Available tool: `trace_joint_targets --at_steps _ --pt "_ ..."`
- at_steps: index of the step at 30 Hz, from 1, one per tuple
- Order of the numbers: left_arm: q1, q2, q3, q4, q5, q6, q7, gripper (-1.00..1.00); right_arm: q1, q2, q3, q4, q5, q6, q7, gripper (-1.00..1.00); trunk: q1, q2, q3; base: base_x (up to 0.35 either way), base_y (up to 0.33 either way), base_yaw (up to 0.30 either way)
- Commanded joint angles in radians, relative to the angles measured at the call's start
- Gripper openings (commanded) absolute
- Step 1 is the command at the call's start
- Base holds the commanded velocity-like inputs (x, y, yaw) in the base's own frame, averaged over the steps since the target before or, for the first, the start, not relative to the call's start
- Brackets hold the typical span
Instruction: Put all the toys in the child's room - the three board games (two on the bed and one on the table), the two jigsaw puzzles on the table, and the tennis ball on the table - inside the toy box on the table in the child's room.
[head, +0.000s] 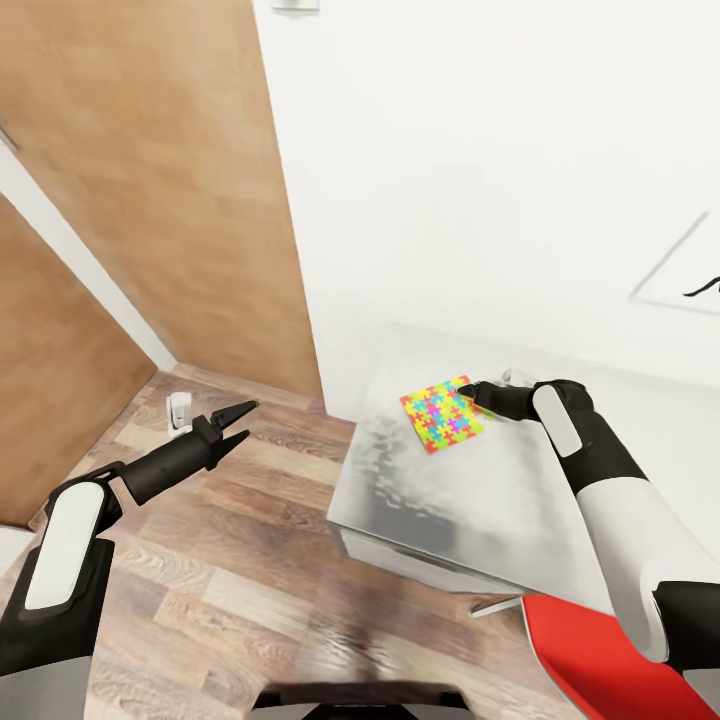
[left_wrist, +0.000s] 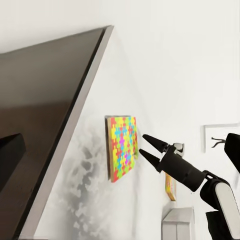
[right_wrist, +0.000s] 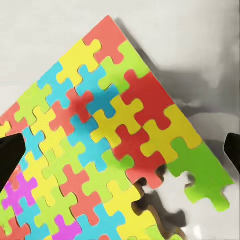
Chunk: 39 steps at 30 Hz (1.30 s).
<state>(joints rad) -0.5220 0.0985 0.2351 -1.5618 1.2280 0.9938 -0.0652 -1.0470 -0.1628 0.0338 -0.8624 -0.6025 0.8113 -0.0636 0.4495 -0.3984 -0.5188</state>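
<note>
- We find one jigsaw puzzle (head: 442, 413) lying flat on the pale top of the table (head: 450, 510), near the far corner and close to the white wall (head: 480, 150). The right wrist view shows its lower corner incomplete, with a gap and a loose green piece at the edge.
- The right gripper (head: 472, 392) sits at the puzzle's far-right edge. In the left wrist view (left_wrist: 145, 144) its two fingers are apart, with a moderate gap, and nothing is between them. In the right wrist view the dark fingertips (right_wrist: 10, 155) flank the sheet on both sides.
- We judge this placement as a lineup for an edge pinch: the sheet is thin and flat, so the fingers have to catch a border rather than come straight down on it.
- A second coloured sheet (left_wrist: 170, 186) shows behind the right gripper in the left wrist view, standing edge-on to that camera; probably the other puzzle.
- The left gripper (head: 240, 418) hangs over the wood-plank floor (head: 230, 560), well apart from the table, fingers spread and empty. We read it as parked out of the way.
- Risk noted: the loose corner may shed pieces when lifted.
</note>
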Motion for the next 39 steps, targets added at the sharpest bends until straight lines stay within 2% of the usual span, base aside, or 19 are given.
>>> trace_joint_targets --at_steps 1,17,39 --pt "-0.001 0.0 0.001 0.0 -0.007 0.005 -0.007 1.0 0.0 -0.001 0.004 -0.001 -0.008 0.003 -0.007 1.0 0.001 -0.002 -0.001 0.0 0.0 0.245" --pt "-0.001 0.0 0.004 -0.001 -0.007 0.005 -0.007 1.0 -0.001 -0.002 0.002 -0.001 -0.008 0.002 -0.008 1.0 0.001 -0.002 -0.001 0.0 0.0 0.252" --pt "-0.001 0.001 0.008 -0.001 -0.007 0.005 -0.007 1.0 -0.001 -0.003 -0.001 -0.001 -0.009 0.003 -0.008 1.0 0.001 -0.002 -0.001 0.0 0.0 0.043"
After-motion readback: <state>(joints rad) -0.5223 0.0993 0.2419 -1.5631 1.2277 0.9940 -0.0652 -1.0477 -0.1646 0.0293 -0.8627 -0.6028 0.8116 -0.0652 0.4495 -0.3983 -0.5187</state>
